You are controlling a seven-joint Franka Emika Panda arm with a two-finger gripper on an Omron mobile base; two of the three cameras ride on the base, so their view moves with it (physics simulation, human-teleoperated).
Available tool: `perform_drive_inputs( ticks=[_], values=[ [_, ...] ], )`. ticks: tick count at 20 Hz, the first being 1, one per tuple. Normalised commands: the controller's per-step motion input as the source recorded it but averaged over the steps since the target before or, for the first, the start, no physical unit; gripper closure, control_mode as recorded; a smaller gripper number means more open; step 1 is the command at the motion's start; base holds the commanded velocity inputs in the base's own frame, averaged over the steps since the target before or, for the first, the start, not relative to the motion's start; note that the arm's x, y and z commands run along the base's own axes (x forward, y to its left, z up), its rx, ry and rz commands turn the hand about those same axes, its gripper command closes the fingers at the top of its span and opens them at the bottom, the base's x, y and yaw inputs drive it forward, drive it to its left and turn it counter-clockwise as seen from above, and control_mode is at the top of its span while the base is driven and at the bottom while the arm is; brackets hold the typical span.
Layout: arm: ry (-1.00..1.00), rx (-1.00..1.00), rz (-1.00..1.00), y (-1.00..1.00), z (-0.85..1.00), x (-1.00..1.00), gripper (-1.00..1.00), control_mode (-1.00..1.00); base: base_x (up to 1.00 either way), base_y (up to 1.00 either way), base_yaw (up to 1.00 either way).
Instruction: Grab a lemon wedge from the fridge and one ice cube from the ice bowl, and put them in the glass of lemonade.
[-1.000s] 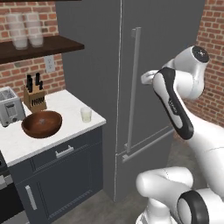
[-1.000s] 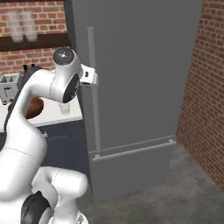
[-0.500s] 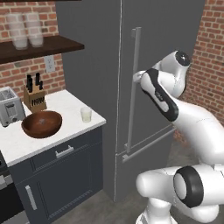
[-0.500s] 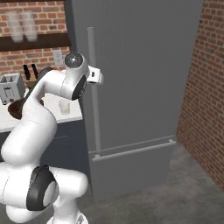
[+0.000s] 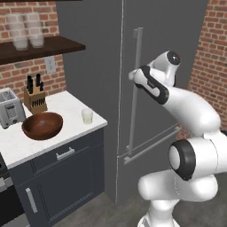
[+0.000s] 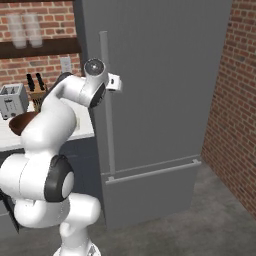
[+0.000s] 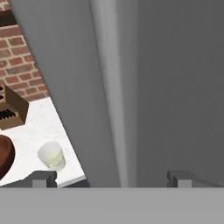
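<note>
The fridge (image 5: 177, 31) is tall and dark grey, and its door is shut. My gripper (image 5: 132, 75) is open right at the long light grey handle (image 5: 137, 88), about a third of the way down it. In the hand view the handle (image 7: 111, 87) runs up between my fingertips (image 7: 43, 177), close in front of my gripper (image 7: 112, 178). The glass of lemonade (image 5: 87, 116) stands at the counter's near right corner, with the ice bowl (image 5: 43, 125) to its left. The lemon wedge is hidden behind the door. No ice cube can be made out in the bowl.
A toaster (image 5: 11, 106) and a knife block (image 5: 34, 95) stand at the back of the white counter (image 5: 66, 104). Frosted jars (image 5: 26, 31) sit on the dark shelf above. A brick wall (image 6: 235, 100) closes the right side of the fridge.
The hand has moved leftwards in the left base view, from beside the door face up to the handle. Its jaws have stayed open.
</note>
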Motion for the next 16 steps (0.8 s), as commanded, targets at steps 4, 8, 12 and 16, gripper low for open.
perform_drive_inputs(
  ticks=[4, 8, 12, 16],
  values=[
    [0.00, 0.00, 0.05, 0.00, -0.05, 0.50, -1.00, -1.00, 0.00, 0.00, 0.00],
    [0.00, 0.00, 0.05, 0.00, -0.14, 0.58, -1.00, -1.00, 0.00, 0.00, 0.00],
    [0.00, 0.00, 0.06, 0.00, -0.17, 0.52, -1.00, -1.00, 0.00, 0.00, 0.00],
    [0.00, 0.00, 0.05, 0.00, -0.16, 0.48, -1.00, -1.00, 0.00, 0.00, 0.00]
  ],
)
